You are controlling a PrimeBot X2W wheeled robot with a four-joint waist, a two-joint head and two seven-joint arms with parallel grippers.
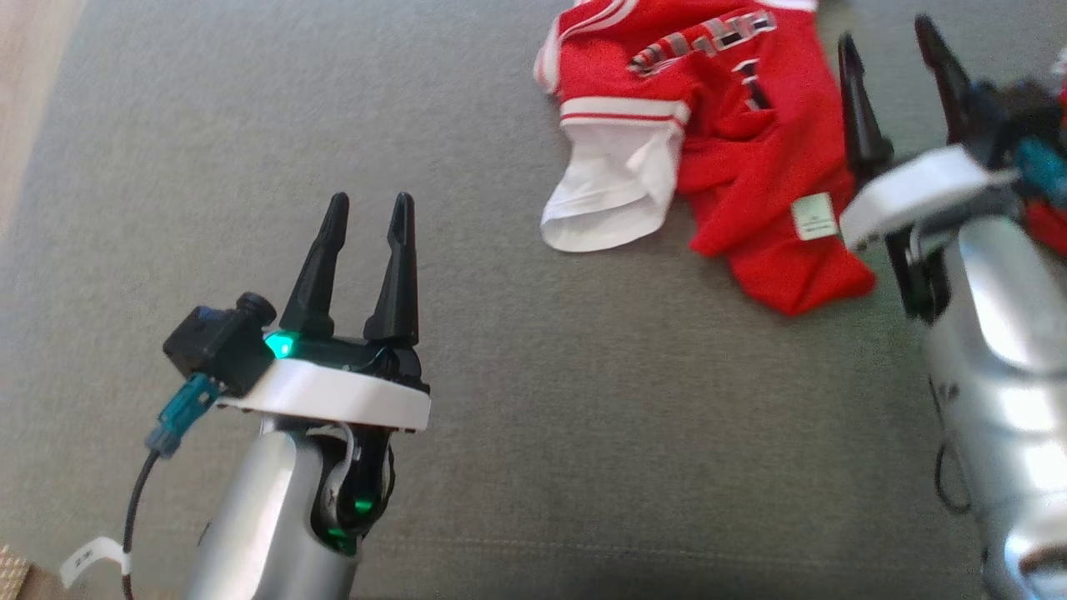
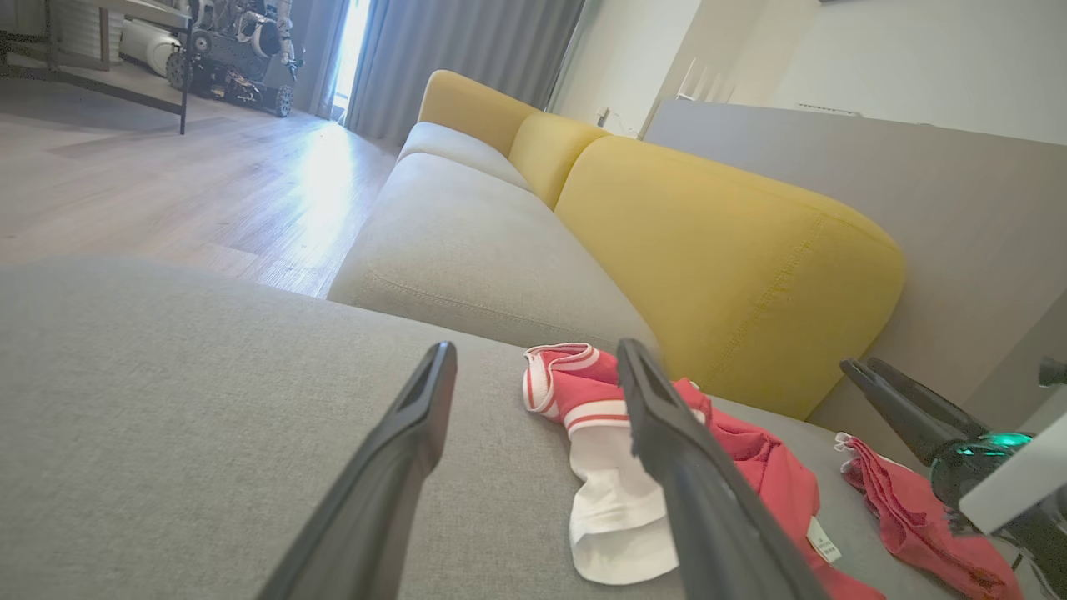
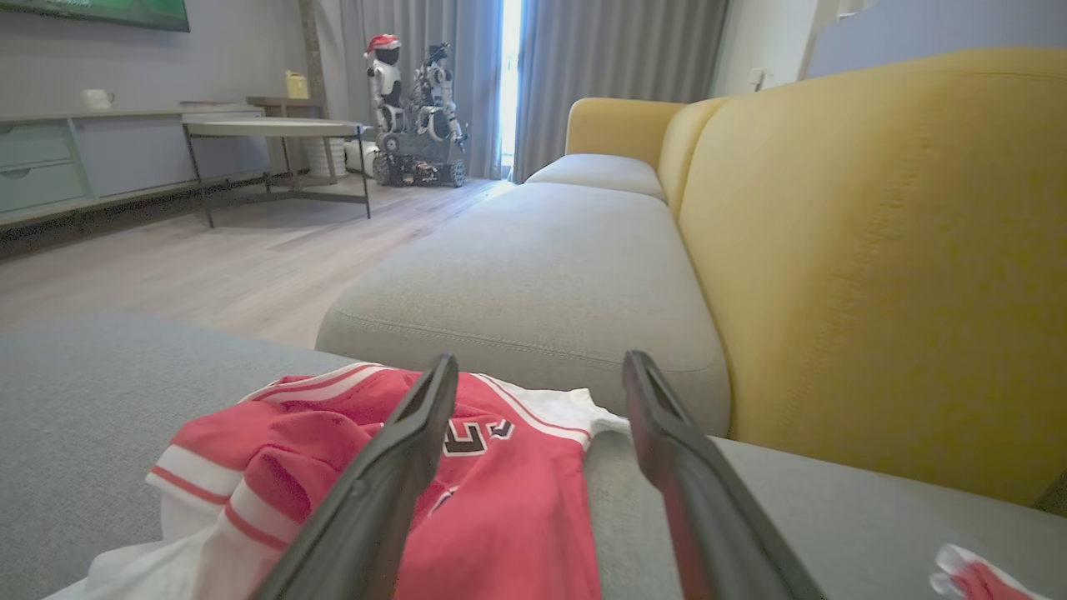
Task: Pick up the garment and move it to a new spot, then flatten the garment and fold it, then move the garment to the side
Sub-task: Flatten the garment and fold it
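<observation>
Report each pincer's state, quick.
Left pincer: open, holding nothing.
Right pincer: open, not holding the garment.

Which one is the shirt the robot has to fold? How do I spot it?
Look for the big grey sofa seat with yellow back cushions. The shirt lies crumpled on that seat, close to the cushions. It is bright red with white stripes, letters on it and a small white tag.
</observation>
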